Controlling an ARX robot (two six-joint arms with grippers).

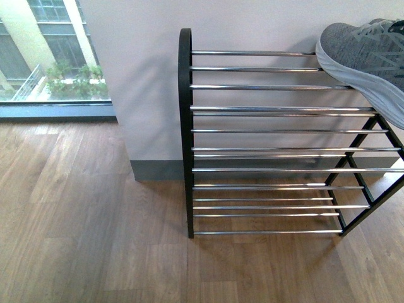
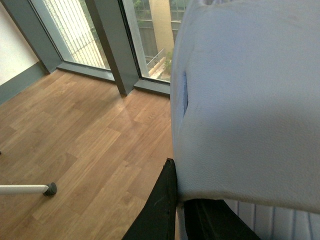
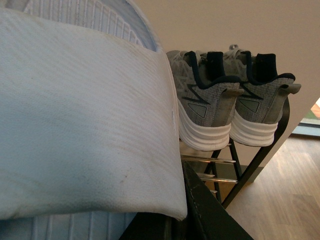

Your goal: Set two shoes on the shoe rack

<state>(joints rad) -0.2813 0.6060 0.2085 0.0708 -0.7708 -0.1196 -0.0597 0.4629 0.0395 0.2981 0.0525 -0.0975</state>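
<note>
Sneakers side by side on the top tier of the shoe rack (image 1: pixel 185 126), both just ahead of the right pincer (image 3: pixel 170 215), heels turned toward it. First sneaker (image 3: pixel 200 110) closest to the pincer's white shoe (image 3: pixel 85 125), partly hidden behind that shoe's edge; second sneaker (image 3: pixel 260 105) touching the first on its far side, out at the rack's arched black end frame. Grey knit uppers, navy collars, thick white soles resting on the chrome bars, a dark angular mark on each side. Lower bars visible beneath the soles, wooden floor (image 1: pixel 82 221) farther down.

Right pincer itself mostly covered by that broad white shoe, only dark parts showing below it; pressed together. White shoe pinched.

Left pincer (image 2: pixel 200 200) likewise masked by the large white shoe it holds, black parts under the shoe's lower edge; pressed together too. Beyond it, floor boards, tall windows (image 2: pixel 85 35) with grey frames, and a white pole (image 2: pixel 22 189) with a grey foot lying well apart from the pincer.

From the front view, neither arm visible; only one grey toe and white sole poking over the rack's top bars at the far end from the window.
</note>
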